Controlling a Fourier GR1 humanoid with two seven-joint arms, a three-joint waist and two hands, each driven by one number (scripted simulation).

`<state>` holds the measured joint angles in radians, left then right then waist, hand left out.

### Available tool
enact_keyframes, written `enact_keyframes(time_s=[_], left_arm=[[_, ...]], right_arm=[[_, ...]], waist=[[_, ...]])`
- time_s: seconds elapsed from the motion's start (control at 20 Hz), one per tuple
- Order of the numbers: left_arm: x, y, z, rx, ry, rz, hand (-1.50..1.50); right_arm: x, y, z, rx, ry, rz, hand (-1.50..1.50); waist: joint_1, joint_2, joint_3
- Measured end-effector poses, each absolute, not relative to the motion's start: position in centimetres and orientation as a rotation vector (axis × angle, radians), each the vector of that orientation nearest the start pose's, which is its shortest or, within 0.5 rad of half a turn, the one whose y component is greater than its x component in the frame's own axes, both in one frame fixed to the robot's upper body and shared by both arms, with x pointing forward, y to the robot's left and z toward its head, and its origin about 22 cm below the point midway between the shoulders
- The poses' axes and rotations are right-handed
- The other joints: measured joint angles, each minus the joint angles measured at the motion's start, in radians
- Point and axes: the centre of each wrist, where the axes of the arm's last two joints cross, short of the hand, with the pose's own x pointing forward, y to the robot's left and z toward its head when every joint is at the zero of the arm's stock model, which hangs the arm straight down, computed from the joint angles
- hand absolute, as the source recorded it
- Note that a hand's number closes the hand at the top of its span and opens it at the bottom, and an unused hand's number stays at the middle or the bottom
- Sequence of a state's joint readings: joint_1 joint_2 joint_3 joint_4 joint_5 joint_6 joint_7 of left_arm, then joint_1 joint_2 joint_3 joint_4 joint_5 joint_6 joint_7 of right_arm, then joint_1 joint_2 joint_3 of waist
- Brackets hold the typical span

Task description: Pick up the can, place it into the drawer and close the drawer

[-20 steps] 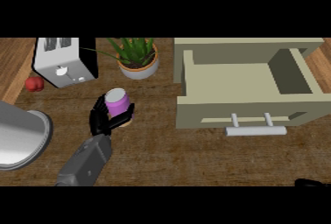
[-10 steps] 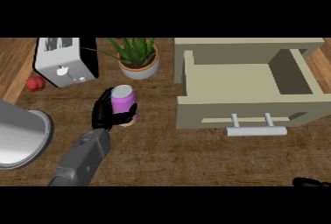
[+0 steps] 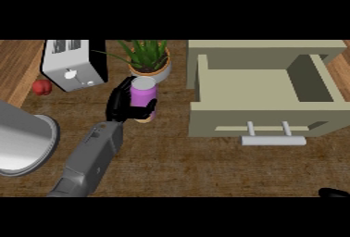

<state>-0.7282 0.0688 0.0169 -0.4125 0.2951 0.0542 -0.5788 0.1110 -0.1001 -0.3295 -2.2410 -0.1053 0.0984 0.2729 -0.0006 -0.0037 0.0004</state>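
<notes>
Now my left hand [image 3: 125, 105] is curling round the purple can [image 3: 143, 98], holding it upright just before the plant [image 3: 148, 59]. Open drawer [image 3: 263, 118] is sitting well off to its right.

Left hand [image 3: 125, 102] is covering the purple can [image 3: 143, 99] lower left side; right hand [image 3: 333, 193] is getting cropped at btm edge, fingers unreadable; steel pot [image 3: 24, 141] is running off left.
</notes>
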Motion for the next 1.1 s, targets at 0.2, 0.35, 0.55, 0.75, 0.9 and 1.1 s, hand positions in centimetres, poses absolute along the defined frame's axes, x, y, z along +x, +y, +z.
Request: enact_keyframes(time_s=[0.2,0.35,0.55,0.75,0.9,1.1], left_arm=[[39.3,16.2,-1.4,-0.125,-1.675,-0.015,1.50],[39.9,15.3,1.4,-0.133,-1.674,-0.041,1.50],[40.1,14.8,3.0,-0.104,-1.594,-0.029,1.50],[40.2,14.6,4.1,-0.076,-1.537,-0.027,1.50],[40.1,14.3,4.6,-0.048,-1.503,-0.015,1.50],[39.9,14.1,5.1,-0.003,-1.469,0.004,1.50]], right_arm=[[16.8,-30.5,14.7,-0.291,-1.875,-0.065,-1.50],[16.2,-30.4,14.6,-0.295,-1.871,-0.063,-1.50],[16.3,-30.3,15.1,-0.292,-1.870,-0.071,-1.50],[16.4,-30.3,15.3,-0.295,-1.867,-0.065,-1.50],[16.7,-30.3,15.3,-0.296,-1.870,-0.058,-1.50],[16.7,-29.9,15.2,-0.282,-1.868,-0.048,-1.50]], waist=[[0.008,-0.003,0.001],[0.009,-0.003,0.000],[0.013,0.003,-0.003],[0.015,0.005,-0.006],[0.014,0.005,-0.007],[0.006,0.004,-0.008]])
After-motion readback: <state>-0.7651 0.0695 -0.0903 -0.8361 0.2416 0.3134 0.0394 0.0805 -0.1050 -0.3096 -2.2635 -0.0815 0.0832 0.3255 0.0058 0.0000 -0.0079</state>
